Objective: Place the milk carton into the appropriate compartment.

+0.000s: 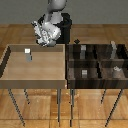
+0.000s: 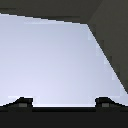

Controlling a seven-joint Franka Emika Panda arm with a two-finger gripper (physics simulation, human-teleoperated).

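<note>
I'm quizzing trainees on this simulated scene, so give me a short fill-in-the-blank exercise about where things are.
1. The milk carton stands ____ in the light wooden tray.
2. The tray sits on the exterior view's ____ side.
3. The dark divided bin lies to the tray's ____ in the exterior view.
4. The gripper is ____ the carton, not touching it.

Missing words: upright; left; right; behind

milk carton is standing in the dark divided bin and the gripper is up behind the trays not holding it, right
Not quite. The exterior view shows the milk carton standing in the light wooden tray, not the dark divided bin. The gripper is indeed up behind the trays, not holding it.
</note>
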